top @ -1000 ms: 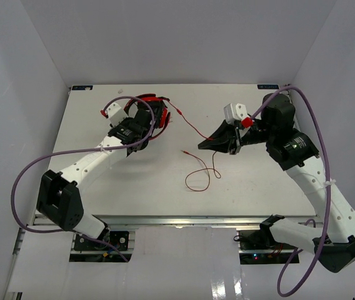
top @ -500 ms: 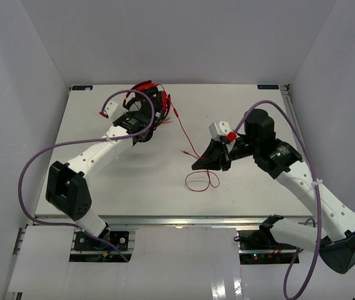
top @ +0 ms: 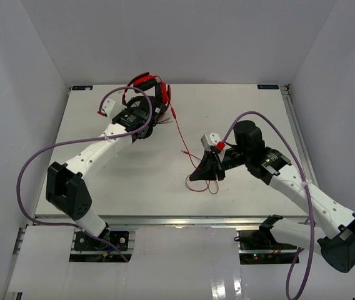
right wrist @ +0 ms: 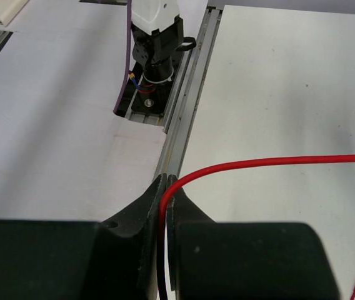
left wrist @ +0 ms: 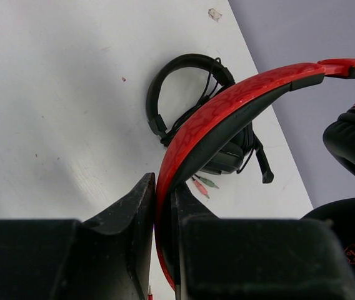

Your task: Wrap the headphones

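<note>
Left gripper clamps the red over-ear headphones by the headband, steadying them at the far left of the white table, while right gripper pinches their thin red cable, ready to wind.

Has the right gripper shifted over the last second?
Yes. The right gripper, jaws shut on the red cable, has come closer to the table's near edge and farther from its right edge.

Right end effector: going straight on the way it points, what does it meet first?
Probably the table's near-edge rail, just ahead of the right end effector, which is shut on the headphones' cable. The left arm's base lies beyond. Depth is unclear.
</note>
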`<state>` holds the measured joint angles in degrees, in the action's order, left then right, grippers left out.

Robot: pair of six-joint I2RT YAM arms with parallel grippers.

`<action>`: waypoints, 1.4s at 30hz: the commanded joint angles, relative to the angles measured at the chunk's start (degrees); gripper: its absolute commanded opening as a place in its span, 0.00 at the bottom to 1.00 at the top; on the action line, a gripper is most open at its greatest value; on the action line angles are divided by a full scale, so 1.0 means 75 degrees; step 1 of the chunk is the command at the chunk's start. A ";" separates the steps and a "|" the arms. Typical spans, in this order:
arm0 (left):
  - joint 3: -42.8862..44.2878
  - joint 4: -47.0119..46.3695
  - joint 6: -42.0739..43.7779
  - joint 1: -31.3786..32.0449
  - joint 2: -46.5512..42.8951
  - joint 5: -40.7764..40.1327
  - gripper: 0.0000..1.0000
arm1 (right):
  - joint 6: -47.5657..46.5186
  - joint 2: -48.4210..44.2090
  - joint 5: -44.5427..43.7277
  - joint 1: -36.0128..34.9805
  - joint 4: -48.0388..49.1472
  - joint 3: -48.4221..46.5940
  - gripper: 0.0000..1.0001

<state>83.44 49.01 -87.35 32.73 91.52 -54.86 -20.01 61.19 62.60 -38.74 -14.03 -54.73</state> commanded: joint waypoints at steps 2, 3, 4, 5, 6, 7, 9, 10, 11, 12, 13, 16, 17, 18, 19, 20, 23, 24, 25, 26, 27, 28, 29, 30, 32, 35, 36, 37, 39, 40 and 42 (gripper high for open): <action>0.0172 -0.0597 -0.0330 -0.0052 -0.0731 -0.0064 0.00 | -0.0153 0.0018 -0.0117 -0.0073 0.0316 0.0063 0.08; 0.0132 -0.0632 -0.0330 -0.0052 -0.0809 -0.0031 0.00 | -0.0177 0.0034 -0.0156 -0.0073 0.0305 0.0089 0.08; 0.0092 -0.0672 -0.0330 -0.0052 -0.0890 0.0006 0.00 | -0.0206 0.0052 -0.0207 -0.0073 0.0294 0.0122 0.08; 0.0051 -0.0713 -0.0330 -0.0052 -0.0971 0.0043 0.00 | -0.0236 0.0071 -0.0259 -0.0073 0.0283 0.0155 0.08; 0.0013 -0.0745 -0.0330 -0.0052 -0.1047 0.0073 0.00 | -0.0281 0.0080 -0.0302 -0.0073 0.0271 0.0190 0.08; -0.0040 -0.0763 -0.0330 -0.0052 -0.1160 0.0102 0.00 | -0.0351 0.0080 -0.0344 -0.0073 0.0260 0.0231 0.08; -0.0122 -0.0842 -0.0306 -0.0052 -0.1389 0.0155 0.00 | -0.0451 0.0081 -0.0440 -0.0073 0.0266 0.0376 0.08; -0.0131 -0.0897 -0.0288 -0.0052 -0.1445 0.0164 0.00 | -0.0478 0.0090 -0.0485 -0.0073 0.0266 0.0449 0.08; -0.0139 -0.0931 -0.0233 -0.0052 -0.1508 0.0189 0.00 | -0.0519 0.0097 -0.0529 -0.0073 0.0266 0.0510 0.08; -0.0145 -0.0957 -0.0179 -0.0052 -0.1569 0.0219 0.00 | -0.0560 0.0105 -0.0571 -0.0073 0.0266 0.0562 0.08; -0.0149 -0.0970 -0.0178 -0.0052 -0.1622 0.0256 0.00 | -0.0599 0.0115 -0.0611 -0.0073 0.0266 0.0590 0.08; -0.0243 -0.1040 -0.0181 -0.0052 -0.1864 0.0411 0.00 | -0.0739 0.0141 -0.0770 -0.0073 0.0263 0.0705 0.08; -0.0287 -0.1076 -0.0188 -0.0052 -0.1952 0.0469 0.00 | -0.0761 0.0149 -0.0785 -0.0073 0.0256 0.0719 0.08; -0.0332 -0.1107 -0.0190 -0.0052 -0.2029 0.0526 0.00 | -0.0783 0.0159 -0.0797 -0.0073 0.0250 0.0731 0.08; -0.0378 -0.1135 -0.0190 -0.0052 -0.2104 0.0584 0.00 | -0.0806 0.0171 -0.0809 -0.0073 0.0244 0.0743 0.08; -0.0409 -0.1162 -0.0190 -0.0052 -0.2157 0.0633 0.00 | -0.0817 0.0188 -0.0821 -0.0073 0.0238 0.0746 0.08; -0.0512 -0.1240 -0.0190 -0.0052 -0.2322 0.0806 0.00 | -0.0833 0.0275 -0.0852 -0.0073 0.0239 0.0738 0.08; -0.0552 -0.1267 -0.0191 -0.0052 -0.2380 0.0874 0.00 | -0.0836 0.0308 -0.0860 -0.0075 0.0245 0.0733 0.08; -0.0601 -0.1302 -0.0198 -0.0052 -0.2428 0.0956 0.00 | -0.0836 0.0335 -0.0867 -0.0082 0.0259 0.0726 0.08; -0.0644 -0.1346 -0.0204 -0.0052 -0.2479 0.1044 0.00 | -0.0834 0.0366 -0.0880 -0.0083 0.0273 0.0723 0.08; -0.0683 -0.1399 -0.0209 -0.0052 -0.2532 0.1136 0.00 | -0.0829 0.0400 -0.0900 -0.0078 0.0287 0.0723 0.08; -0.0722 -0.1452 -0.0211 -0.0052 -0.2586 0.1229 0.00 | -0.0825 0.0435 -0.0918 -0.0074 0.0302 0.0723 0.08; -0.0766 -0.1505 -0.0194 -0.0052 -0.2639 0.1335 0.00 | -0.0824 0.0479 -0.0927 -0.0083 0.0320 0.0723 0.08; -0.0794 -0.1541 -0.0184 -0.0052 -0.2681 0.1424 0.00 | -0.0824 0.0513 -0.0929 -0.0091 0.0336 0.0723 0.08; -0.0841 -0.1637 -0.0171 -0.0052 -0.2754 0.1576 0.00 | -0.0824 0.0594 -0.0951 -0.0111 0.0362 0.0723 0.08; -0.0917 -0.1827 -0.0062 -0.0046 -0.2873 0.1805 0.00 | -0.0842 0.0706 -0.0976 -0.0173 0.0371 0.0723 0.08; -0.0926 -0.1872 -0.0008 -0.0040 -0.2905 0.1834 0.00 | -0.0855 0.0750 -0.0976 -0.0197 0.0364 0.0712 0.08; -0.0919 -0.1903 0.0053 -0.0040 -0.2921 0.1820 0.00 | -0.0871 0.0804 -0.0976 -0.0235 0.0349 0.0689 0.08; -0.0922 -0.1905 0.0175 -0.0040 -0.2895 0.1678 0.00 | -0.0910 0.0860 -0.0961 -0.0310 0.0279 0.0634 0.08; -0.0930 -0.1905 0.0219 -0.0040 -0.2884 0.1600 0.00 | -0.0926 0.0885 -0.0948 -0.0345 0.0244 0.0605 0.08; -0.0930 -0.1923 0.0264 -0.0040 -0.2840 0.1482 0.00 | -0.0953 0.0938 -0.0929 -0.0390 0.0198 0.0550 0.08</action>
<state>76.23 39.22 -86.06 32.71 72.69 -42.07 -26.04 67.69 55.17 -40.63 -13.14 -49.65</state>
